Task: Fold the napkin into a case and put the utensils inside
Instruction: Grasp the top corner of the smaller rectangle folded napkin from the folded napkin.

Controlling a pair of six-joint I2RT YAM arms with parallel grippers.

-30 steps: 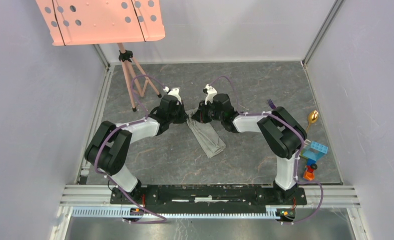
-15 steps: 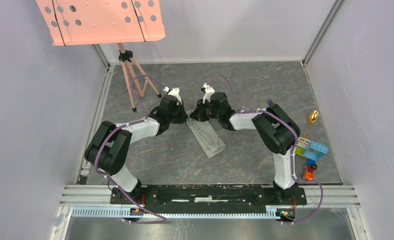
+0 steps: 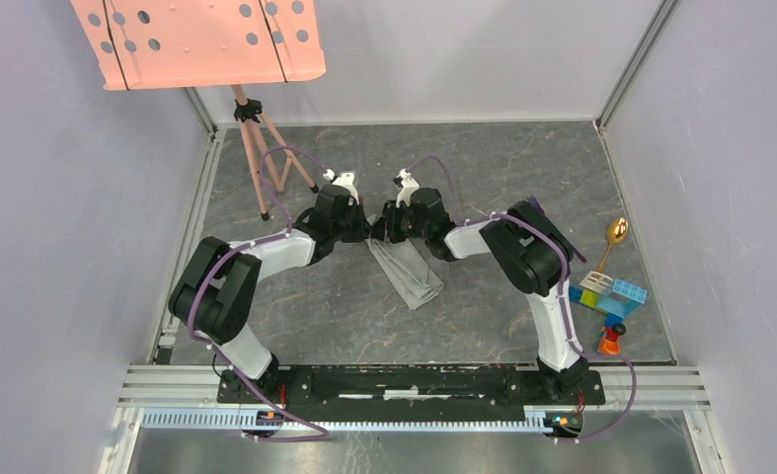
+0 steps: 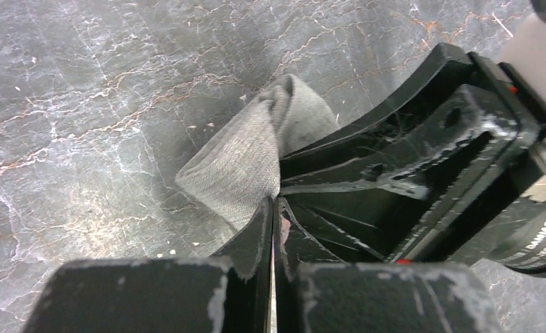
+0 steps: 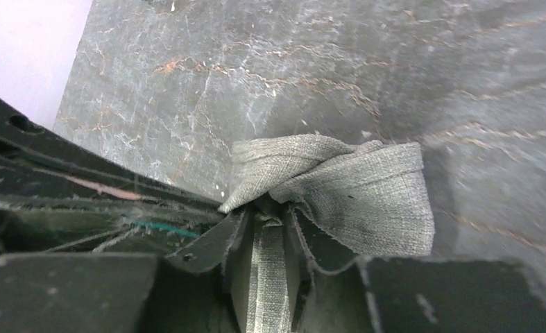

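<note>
The napkin (image 3: 412, 275) lies on the dark floor as a narrow grey folded strip, its far end raised between both grippers. My left gripper (image 3: 366, 229) is shut, and the cloth's edge (image 4: 256, 149) runs up into its tips (image 4: 275, 201). Facing it tip to tip, my right gripper (image 3: 385, 226) is slightly open at the napkin (image 5: 353, 187), with a band of cloth between its fingers (image 5: 266, 229). The purple fork (image 3: 534, 204) peeks out behind the right arm. Further right lies the gold-bowled spoon (image 3: 615, 234).
Colourful toy blocks (image 3: 611, 296) sit at the right, just below the spoon. A salmon-pink perforated panel (image 3: 201, 39) on a tripod (image 3: 256, 158) stands at the back left. Grey walls close in the floor on three sides.
The right arm's elbow has swung left, uncovering the blocks, and its gripper has edged closer to the left one. The left arm and the napkin strip have barely moved.
</note>
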